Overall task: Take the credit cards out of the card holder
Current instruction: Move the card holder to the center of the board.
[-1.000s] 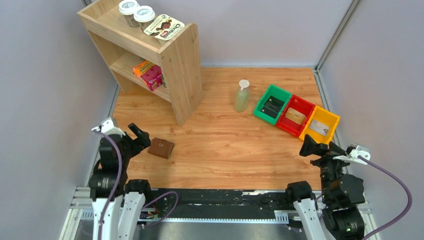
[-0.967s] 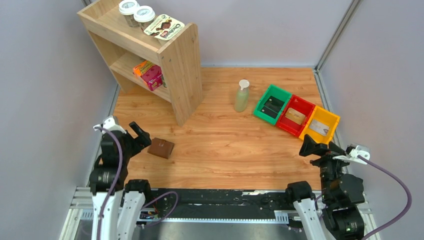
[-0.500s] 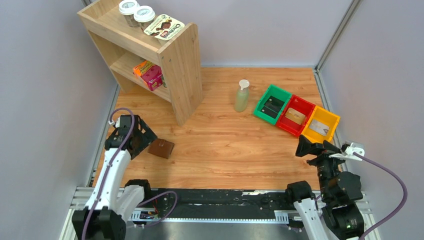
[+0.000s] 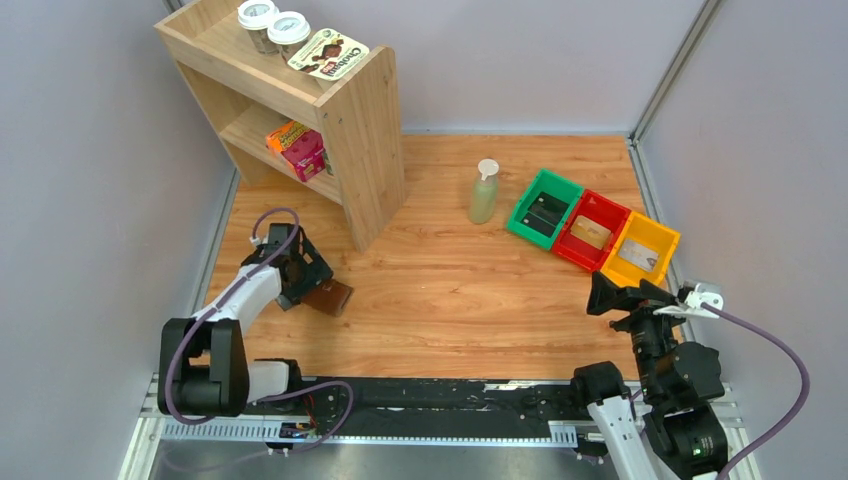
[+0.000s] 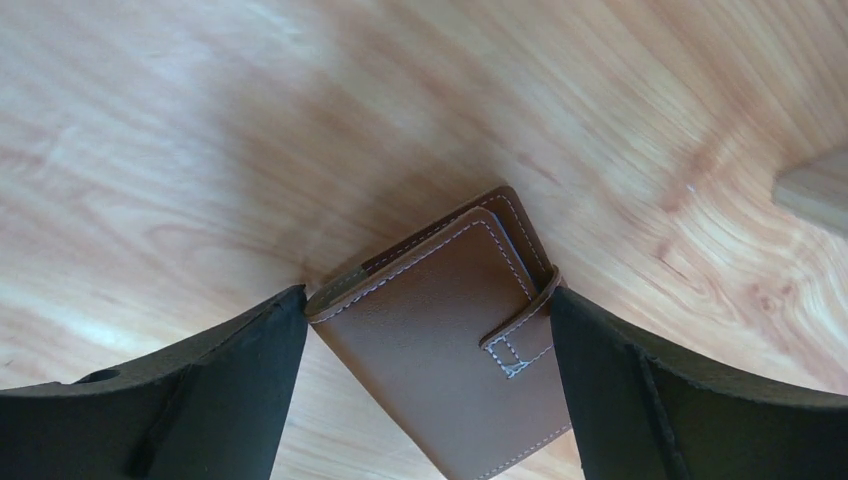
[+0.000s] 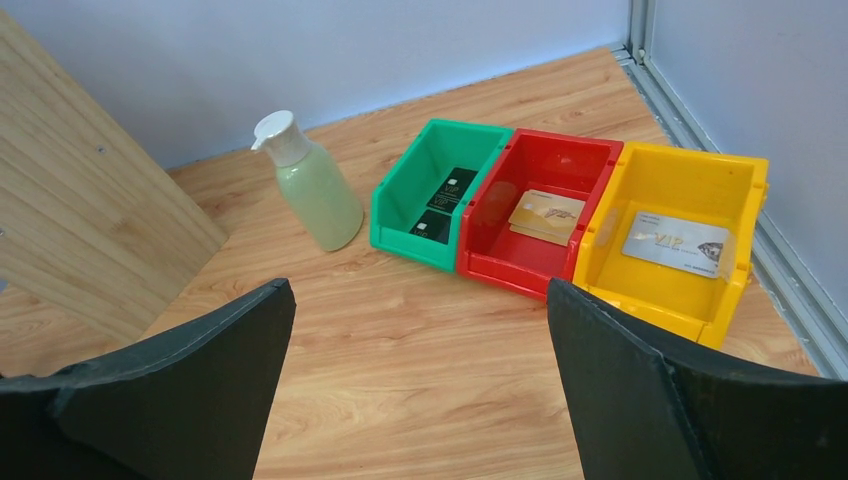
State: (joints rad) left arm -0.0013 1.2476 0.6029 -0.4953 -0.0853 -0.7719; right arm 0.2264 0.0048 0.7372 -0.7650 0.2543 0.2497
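The card holder (image 4: 327,297), a brown leather wallet with its snap tab fastened, lies folded shut on the wooden table (image 4: 450,290) at the left. My left gripper (image 4: 303,283) is lowered over it, open. In the left wrist view the card holder (image 5: 450,350) lies between the two fingers of the left gripper (image 5: 428,296), their tips right at its edges. Credit cards lie in the bins: dark ones (image 6: 447,190), a tan-gold one (image 6: 546,215) and a pale grey one (image 6: 676,243). Any inside the holder are hidden. My right gripper (image 4: 610,296) hovers open and empty at the right.
A green bin (image 4: 523,203), red bin (image 4: 574,253) and yellow bin (image 4: 668,240) stand in a row at the back right. A soap bottle (image 4: 483,195) stands left of them. A wooden shelf unit (image 4: 360,130) with boxes and jars fills the back left.
My left arm has swung forward and down from its raised pose, bringing its open fingers around the card holder. The right gripper has drifted slightly left.
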